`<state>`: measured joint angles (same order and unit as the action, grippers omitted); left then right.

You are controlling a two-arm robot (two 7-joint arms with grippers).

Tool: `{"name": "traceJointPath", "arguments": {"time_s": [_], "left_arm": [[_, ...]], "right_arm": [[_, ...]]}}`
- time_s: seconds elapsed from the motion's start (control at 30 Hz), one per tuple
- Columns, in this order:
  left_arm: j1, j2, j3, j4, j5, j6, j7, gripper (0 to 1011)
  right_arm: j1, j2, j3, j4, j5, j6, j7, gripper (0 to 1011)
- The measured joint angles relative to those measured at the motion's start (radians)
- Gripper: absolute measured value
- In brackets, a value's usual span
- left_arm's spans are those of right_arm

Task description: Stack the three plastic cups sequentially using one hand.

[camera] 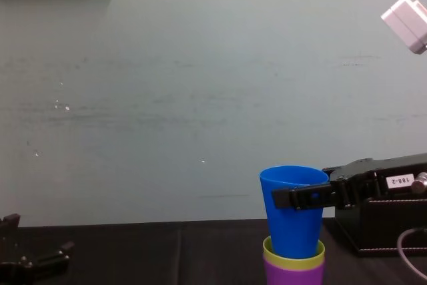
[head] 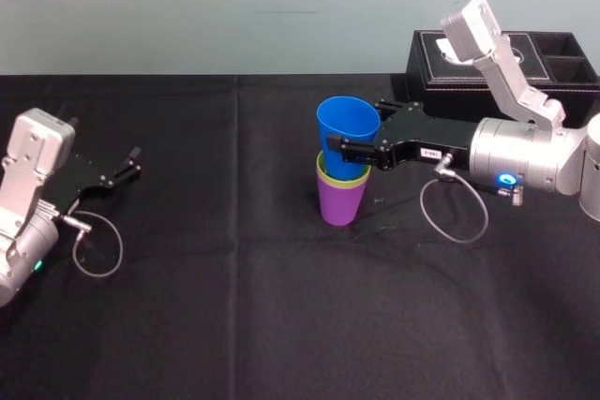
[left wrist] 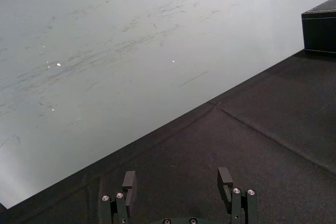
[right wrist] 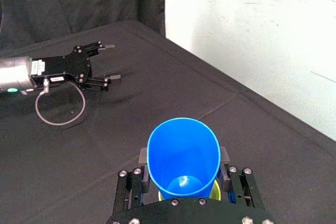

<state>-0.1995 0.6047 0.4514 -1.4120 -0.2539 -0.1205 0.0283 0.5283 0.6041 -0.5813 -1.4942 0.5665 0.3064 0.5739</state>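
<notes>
The purple cup [head: 339,205] stands mid-table with the yellow-green cup [head: 342,183] nested inside it. The blue cup [head: 347,124] has its base lowered into the yellow-green cup [camera: 293,257], and most of its body rises above the rim. My right gripper [head: 343,135] reaches in from the right and is shut on the blue cup [right wrist: 184,153], one finger against each side just below its rim. My left gripper [head: 133,163] hangs open and unladen above the cloth at the far left, well away from the cups.
A black tissue box [head: 511,61] sits at the back right, just behind my right arm. Black cloth covers the table [head: 281,325], and a pale wall runs along its far edge. A cable loop hangs under each wrist.
</notes>
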Motion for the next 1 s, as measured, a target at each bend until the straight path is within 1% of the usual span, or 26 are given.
{"name": "traceJointPath", "arguments": {"time_s": [0.17,0.27,0.3,0.33,0.4,0.5,0.57,1.0], "left_arm": [[0.0,0.0,0.0,0.0,0.0,0.0,0.0,1011],[0.0,0.0,0.0,0.0,0.0,0.0,0.0,1012],[0.0,0.0,0.0,0.0,0.0,0.0,0.0,1011],[0.0,0.0,0.0,0.0,0.0,0.0,0.0,1011],[0.0,0.0,0.0,0.0,0.0,0.0,0.0,1012],[0.0,0.0,0.0,0.0,0.0,0.0,0.0,1011],[0.0,0.0,0.0,0.0,0.0,0.0,0.0,1011],[0.0,0.0,0.0,0.0,0.0,0.0,0.0,1011]], "right_arm": [[0.0,0.0,0.0,0.0,0.0,0.0,0.0,728],[0.0,0.0,0.001,0.0,0.0,0.0,0.0,763],[0.0,0.0,0.001,-0.001,0.0,0.0,0.0,808],[0.0,0.0,0.001,-0.001,0.001,0.0,0.0,808],[0.0,0.0,0.001,-0.001,0.001,0.0,0.0,899],[0.0,0.0,0.001,-0.001,0.001,0.0,0.0,947],[0.0,0.0,0.001,-0.001,0.001,0.0,0.0,1000],[0.0,0.0,0.001,-0.001,0.001,0.0,0.0,1004]]}}
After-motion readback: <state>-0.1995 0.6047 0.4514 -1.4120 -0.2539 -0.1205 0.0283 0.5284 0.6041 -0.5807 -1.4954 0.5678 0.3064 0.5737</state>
